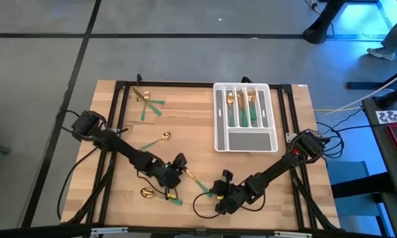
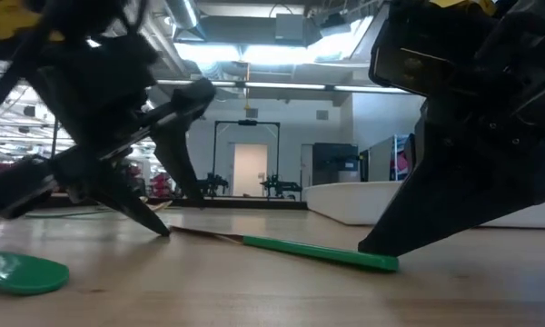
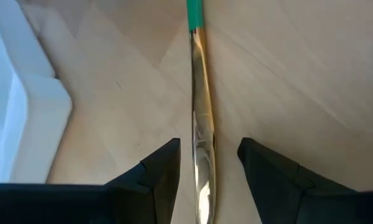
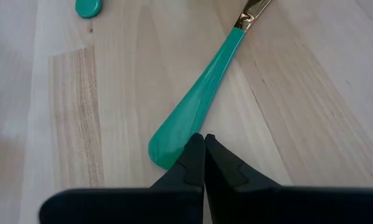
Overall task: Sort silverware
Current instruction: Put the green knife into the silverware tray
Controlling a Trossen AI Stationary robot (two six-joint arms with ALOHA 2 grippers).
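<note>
1. Right gripper (image 4: 204,144): jaws closed and empty, tips touching the green handle end of a knife (image 4: 202,102) lying flat on the table (image 4: 311,124).
2. Left gripper (image 3: 208,163): jaws parted, straddling that knife's gold blade.
3. Farther off, the tray (image 1: 245,141) holds sorted silverware (image 1: 241,106).

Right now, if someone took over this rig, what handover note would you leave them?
Left gripper: open, straddling the gold blade of a knife lying on the table.
Right gripper: shut, tips pressed at the knife's green handle end, not holding it.
Done: several pieces lie in the tray slots.
Left: this knife, a spoon mid-table, three at the far left, pieces near the left gripper.
</note>
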